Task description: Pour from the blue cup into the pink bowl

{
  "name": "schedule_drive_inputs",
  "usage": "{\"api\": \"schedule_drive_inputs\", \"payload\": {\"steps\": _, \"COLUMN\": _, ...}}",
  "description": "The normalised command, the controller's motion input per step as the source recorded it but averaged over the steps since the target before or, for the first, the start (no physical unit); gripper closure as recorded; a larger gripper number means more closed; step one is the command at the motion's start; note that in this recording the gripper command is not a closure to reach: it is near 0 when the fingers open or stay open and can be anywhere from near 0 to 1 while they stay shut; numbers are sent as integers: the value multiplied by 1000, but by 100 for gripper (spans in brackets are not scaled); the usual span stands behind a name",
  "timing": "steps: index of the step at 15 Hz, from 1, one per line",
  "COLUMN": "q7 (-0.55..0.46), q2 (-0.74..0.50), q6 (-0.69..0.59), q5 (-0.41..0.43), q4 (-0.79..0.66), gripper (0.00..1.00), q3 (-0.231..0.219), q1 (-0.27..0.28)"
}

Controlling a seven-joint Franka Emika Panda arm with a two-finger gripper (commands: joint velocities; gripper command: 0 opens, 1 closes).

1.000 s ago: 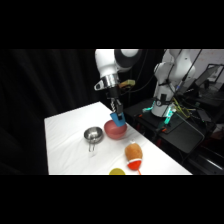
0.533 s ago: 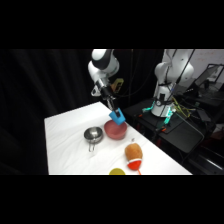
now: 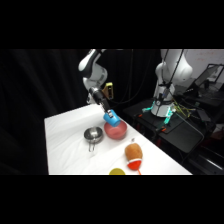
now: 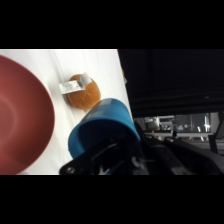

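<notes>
— Blue cup [image 3: 112, 118]: where is it?
— Clamped in my gripper [image 3: 107, 113], tipped over, just above the pink bowl's [image 3: 115, 131] rim.
— What's near the bowl?
— A metal bowl [image 3: 93, 134] beside it; a round orange thing [image 3: 133, 152] nearby.

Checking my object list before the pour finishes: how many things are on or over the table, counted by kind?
Cups: 1, the blue cup, tilted over the bowl.
Bowls: 2, the pink bowl and the metal bowl.
Orange-and-red object: 1.
Yellow thing at the table's near edge: 1, cut off, kind unclear.
Total: 5.
</notes>
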Motion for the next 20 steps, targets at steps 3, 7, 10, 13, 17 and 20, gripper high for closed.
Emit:
{"api": "schedule_drive_inputs", "payload": {"steps": 3, "q7": -55, "q2": 290, "q6": -557, "q5": 293, "q4": 385, "gripper": 14, "q3": 41, "q1": -200}}
{"api": "schedule_drive_inputs", "payload": {"steps": 7, "q7": 0, "q2": 103, "q6": -302, "q5": 184, "q4": 234, "gripper": 14, "q3": -6, "q1": -71}}
{"api": "schedule_drive_inputs", "payload": {"steps": 10, "q7": 67, "q2": -245, "q6": 234, "q5": -52, "q4": -18, "gripper": 14, "q3": -91, "q1": 160}}
{"api": "schedule_drive_inputs", "payload": {"steps": 13, "q7": 192, "q2": -616, "q6": 586, "q5": -270, "q4": -288, "gripper": 14, "q3": -85, "q1": 338}}
{"api": "schedule_drive_inputs", "payload": {"steps": 17, "q7": 397, "q2": -624, "q6": 656, "q5": -361, "q4": -303, "gripper": 14, "q3": 77, "q1": 379}}
{"api": "schedule_drive_inputs", "payload": {"steps": 20, "q7": 463, "q2": -282, "q6": 682, "q5": -457, "q4": -127, "gripper": 14, "q3": 216, "q1": 332}}
